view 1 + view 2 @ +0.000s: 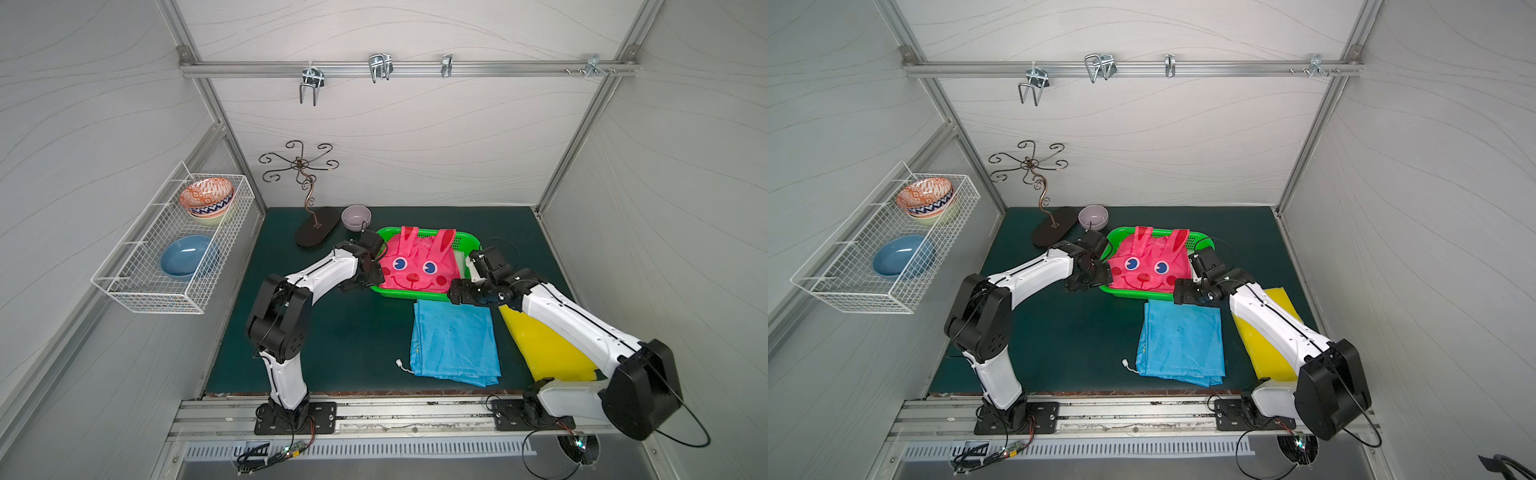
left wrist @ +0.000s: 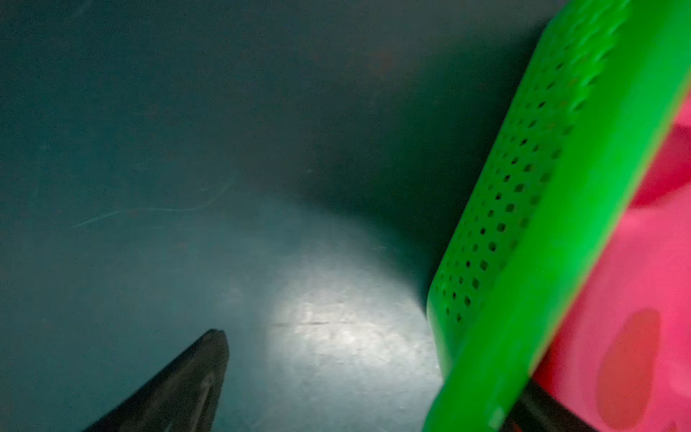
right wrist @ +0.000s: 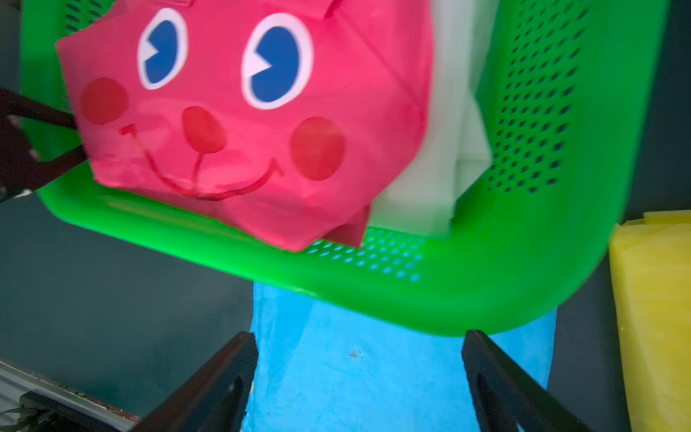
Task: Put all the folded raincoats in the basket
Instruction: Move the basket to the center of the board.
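Pink raincoat (image 3: pixel 261 194) lies in the basket (image 3: pixel 486 295), left hand (image 3: pixel 80 138) at its edge, right hand (image 3: pixel 361 336) nearby, both wide open, empty

The basket (image 3: pixel 486 299) gleams: smooth, glossy plastic, walls punched with small holes. The pink raincoat (image 3: pixel 239 123) looks like thin slick film, creased and faintly shiny. The blue sheet (image 1: pixel 455 343) reads matt and finely grained, the yellow sheet (image 1: pixel 548 349) smoother. The table (image 2: pixel 336 336) shows a dull, scuffed dark-green surface. The wire rack (image 1: pixel 158 291) is white-coated metal, and the patterned bowl (image 1: pixel 206 195) is glazed and glossy.
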### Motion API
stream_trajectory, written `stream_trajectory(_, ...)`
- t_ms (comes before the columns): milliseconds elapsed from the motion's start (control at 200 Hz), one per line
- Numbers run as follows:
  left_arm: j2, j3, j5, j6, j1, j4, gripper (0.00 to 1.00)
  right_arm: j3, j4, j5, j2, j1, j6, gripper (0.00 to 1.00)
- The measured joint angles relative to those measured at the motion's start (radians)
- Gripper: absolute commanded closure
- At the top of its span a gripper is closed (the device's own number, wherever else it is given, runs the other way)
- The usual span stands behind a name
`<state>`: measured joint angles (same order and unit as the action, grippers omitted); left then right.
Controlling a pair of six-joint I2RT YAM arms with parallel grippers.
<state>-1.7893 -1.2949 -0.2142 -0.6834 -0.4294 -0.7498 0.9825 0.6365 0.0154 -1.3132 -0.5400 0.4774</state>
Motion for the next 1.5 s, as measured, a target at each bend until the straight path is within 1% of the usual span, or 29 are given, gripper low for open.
stream_trajectory(120, 0.090, 0.093, -0.045, -0.024, 0.030, -0.010, 0.01, 0.000, 0.000, -0.004, -0.027, 0.029, -0.005, 0.10)
stream_trajectory(240, 0.193, 0.187, -0.085, -0.069, 0.034, -0.015, 0.01, 0.007, 0.000, -0.011, -0.069, 0.057, -0.006, 0.10)
stream_trajectory(385, 0.324, 0.309, -0.103, -0.115, 0.039, -0.011, 0.01, 0.059, -0.004, -0.016, -0.158, 0.069, 0.003, 0.14)
stream_trajectory(500, 0.407, 0.373, -0.106, -0.130, 0.063, -0.018, 0.01, 0.115, -0.061, -0.043, -0.254, 0.062, -0.004, 0.18)
stream_trajectory(665, 0.501, 0.401, -0.097, -0.134, 0.089, -0.037, 0.01, 0.232, -0.129, -0.130, -0.375, 0.014, -0.056, 0.23)
stream_trajectory(800, 0.604, 0.406, -0.095, -0.135, 0.095, -0.047, 0.01, 0.362, -0.137, -0.139, -0.480, -0.052, -0.087, 0.27)
stream_trajectory(890, 0.642, 0.404, -0.093, -0.129, 0.096, -0.050, 0.01, 0.457, -0.147, -0.155, -0.562, -0.089, -0.093, 0.27)
stream_trajectory(985, 0.643, 0.389, -0.085, -0.117, 0.096, -0.075, 0.01, 0.554, -0.157, -0.178, -0.640, -0.111, -0.097, 0.27)
stream_trajectory(1090, 0.645, 0.370, -0.052, -0.091, 0.096, -0.085, 0.01, 0.640, -0.160, -0.213, -0.699, -0.120, -0.100, 0.22)
stream_trajectory(1230, 0.659, 0.365, 0.052, -0.046, 0.092, -0.074, 0.01, 0.665, -0.156, -0.234, -0.699, -0.119, -0.098, 0.19)
stream_trajectory(1325, 0.661, 0.364, 0.118, -0.011, 0.056, -0.060, 0.01, 0.649, -0.127, -0.238, -0.660, -0.108, -0.078, 0.17)
stream_trajectory(1390, 0.656, 0.357, 0.172, 0.015, 0.014, -0.059, 0.01, 0.585, -0.124, -0.245, -0.581, -0.092, -0.059, 0.16)
stream_trajectory(1500, 0.626, 0.332, 0.255, 0.053, -0.078, -0.051, 0.05, 0.432, -0.122, -0.255, -0.367, -0.044, -0.007, 0.13)
